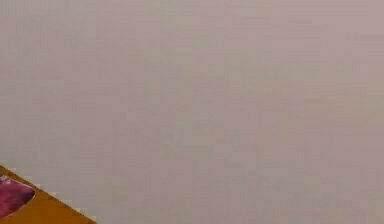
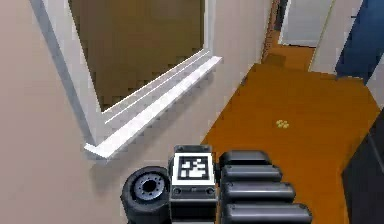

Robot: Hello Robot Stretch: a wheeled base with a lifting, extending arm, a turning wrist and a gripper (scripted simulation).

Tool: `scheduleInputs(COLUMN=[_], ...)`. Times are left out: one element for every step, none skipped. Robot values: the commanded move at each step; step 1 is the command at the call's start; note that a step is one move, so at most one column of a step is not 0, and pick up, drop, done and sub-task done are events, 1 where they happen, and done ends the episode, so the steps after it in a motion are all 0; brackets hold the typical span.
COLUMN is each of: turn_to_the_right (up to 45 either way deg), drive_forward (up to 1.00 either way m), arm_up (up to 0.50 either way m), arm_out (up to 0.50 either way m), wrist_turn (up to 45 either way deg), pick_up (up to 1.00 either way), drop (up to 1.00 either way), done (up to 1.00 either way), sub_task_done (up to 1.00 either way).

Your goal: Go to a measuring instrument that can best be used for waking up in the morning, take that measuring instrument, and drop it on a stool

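Cannot tell alarm clock's whereabouts. Probably light, rigid, smooth-cased, face fragile; best taken across the case's sides. Gripper (image 2: 148,192) near, below window sill (image 2: 152,107) at left; cannot tell whether holding anything.

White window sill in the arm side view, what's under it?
Under the long white window sill is plain beige wall, meeting the orange-brown floor. Near the camera, the dark arm with its white marked square covers the wall's foot.
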Motion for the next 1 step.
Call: scheduleInputs(turn_to_the_right=[-45.0], drive_forward=[0.00], arm_up=[0.00], arm_out=[0.00], wrist_turn=[0.0], pick_up=[0.00], drop=[0.00], done=[0.00], sub_task_done=[0.00])
